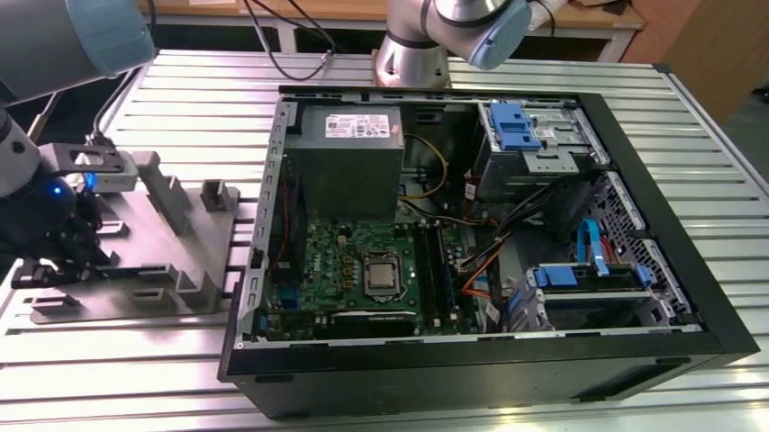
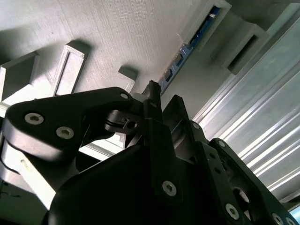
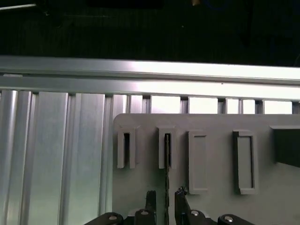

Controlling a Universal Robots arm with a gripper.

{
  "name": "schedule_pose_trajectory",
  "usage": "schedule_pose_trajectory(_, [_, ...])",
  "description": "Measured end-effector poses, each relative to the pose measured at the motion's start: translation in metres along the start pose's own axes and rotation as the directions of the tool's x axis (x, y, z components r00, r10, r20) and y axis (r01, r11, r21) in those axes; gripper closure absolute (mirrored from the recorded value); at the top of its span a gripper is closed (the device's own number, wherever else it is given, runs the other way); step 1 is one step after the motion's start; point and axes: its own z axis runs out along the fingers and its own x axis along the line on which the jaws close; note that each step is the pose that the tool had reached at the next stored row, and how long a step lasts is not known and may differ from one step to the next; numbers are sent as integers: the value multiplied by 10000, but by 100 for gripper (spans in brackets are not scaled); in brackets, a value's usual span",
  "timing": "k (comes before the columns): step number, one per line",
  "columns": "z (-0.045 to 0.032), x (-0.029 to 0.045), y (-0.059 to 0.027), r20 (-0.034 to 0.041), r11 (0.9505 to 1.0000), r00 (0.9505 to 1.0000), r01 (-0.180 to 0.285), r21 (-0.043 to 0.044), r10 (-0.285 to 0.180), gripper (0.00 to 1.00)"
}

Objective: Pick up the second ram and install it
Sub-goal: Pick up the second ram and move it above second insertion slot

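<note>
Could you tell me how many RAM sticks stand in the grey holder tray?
1: the second ram, standing edge-on in the tray, straddled by the open gripper. Others may be hidden.

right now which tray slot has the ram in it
The narrow slot in line with the gripper: the second ram stands edge-on in it; the others look empty.

Silver arm (image 1: 415, 54), pale blue joint caps (image 1: 495, 40); black claw (image 3: 165, 197), silver screws (image 2: 169, 188)
</note>
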Motion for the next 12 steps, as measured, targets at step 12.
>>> schedule_pose_trajectory(12, [38, -11, -2, 73, 10000, 10000, 4, 0, -4, 70])
